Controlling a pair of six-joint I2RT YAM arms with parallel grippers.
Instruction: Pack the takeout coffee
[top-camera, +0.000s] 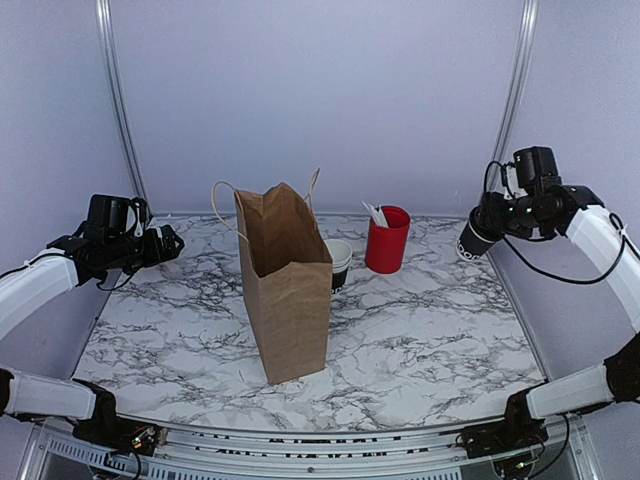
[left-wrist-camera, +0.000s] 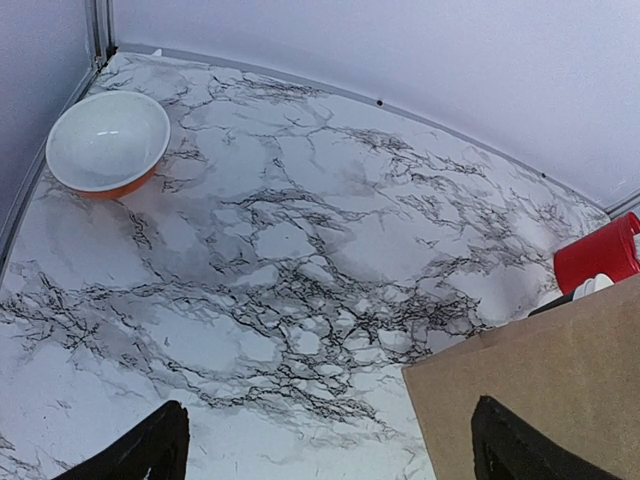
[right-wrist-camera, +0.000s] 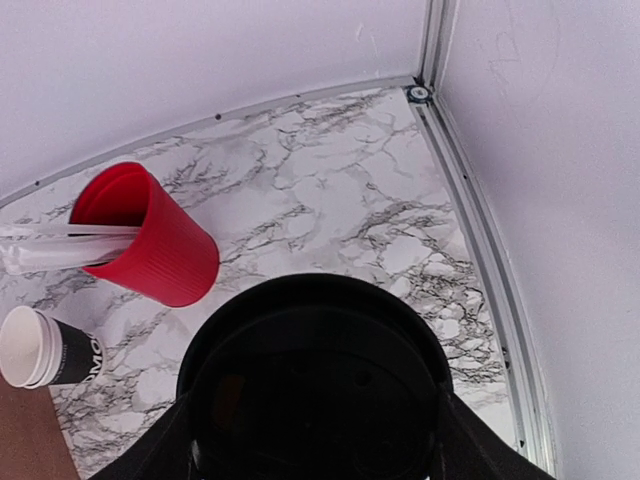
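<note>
While the right gripper (top-camera: 483, 230) holds the small black paper takeout coffee cup (top-camera: 470, 244) clamped in its jaws, the left gripper (top-camera: 165, 245) has its jaws spread wide on nothing.
Lifted clear of the marble-patterned worktop (top-camera: 420, 330), the takeout coffee cup hangs tilted over the far right side; in the right wrist view its round black plastic lid (right-wrist-camera: 318, 390) fills the gap between the jaws, touching both; the tall brown paper bag (top-camera: 287, 285) stands upright and open-topped at the middle, well apart from the cup; just behind the bag sits a stack of lidless black cups (top-camera: 338, 262) with white rims, and beside that a red ribbed cup (top-camera: 387, 240) holding white utensils; the left gripper hovers over the far left side, with a white bowl (left-wrist-camera: 108, 142) with an orange outside in the corner below it.
</note>
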